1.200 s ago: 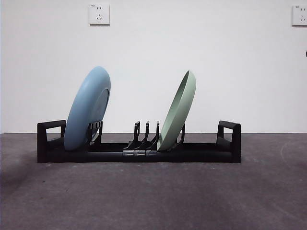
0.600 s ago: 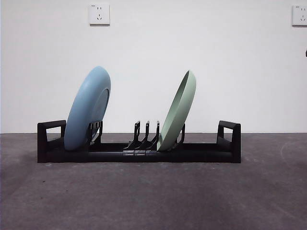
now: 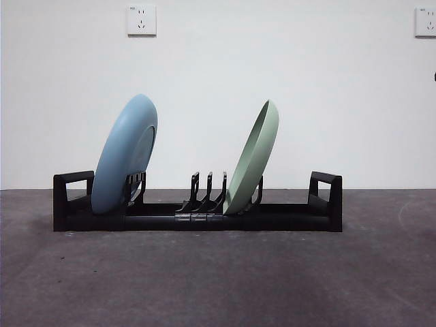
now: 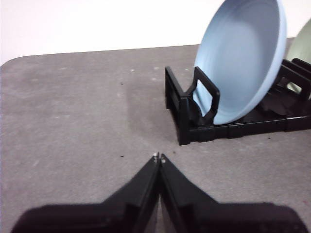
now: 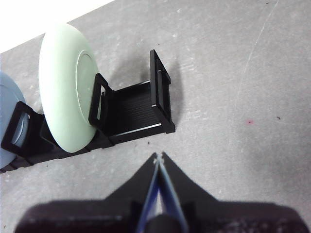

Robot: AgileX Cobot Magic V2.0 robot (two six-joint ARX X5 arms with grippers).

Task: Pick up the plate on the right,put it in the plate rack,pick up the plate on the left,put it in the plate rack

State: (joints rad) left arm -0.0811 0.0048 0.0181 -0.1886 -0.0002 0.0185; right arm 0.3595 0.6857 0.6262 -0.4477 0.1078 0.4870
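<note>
The black plate rack (image 3: 197,216) stands across the middle of the grey table. A light blue plate (image 3: 125,154) leans on edge in its left end, and a pale green plate (image 3: 253,158) leans on edge right of the centre prongs. In the left wrist view the blue plate (image 4: 243,58) sits in the rack (image 4: 194,116), and my left gripper (image 4: 158,157) hangs shut and empty over bare table short of the rack's end. In the right wrist view the green plate (image 5: 65,94) stands in the rack (image 5: 141,109), while my right gripper (image 5: 158,157) is shut on nothing, clear of the other end.
Grey table surface (image 3: 218,279) stretches in front of the rack. A white wall with two sockets (image 3: 141,20) stands behind. A dark sliver of an arm (image 3: 434,76) shows at the right edge of the front view.
</note>
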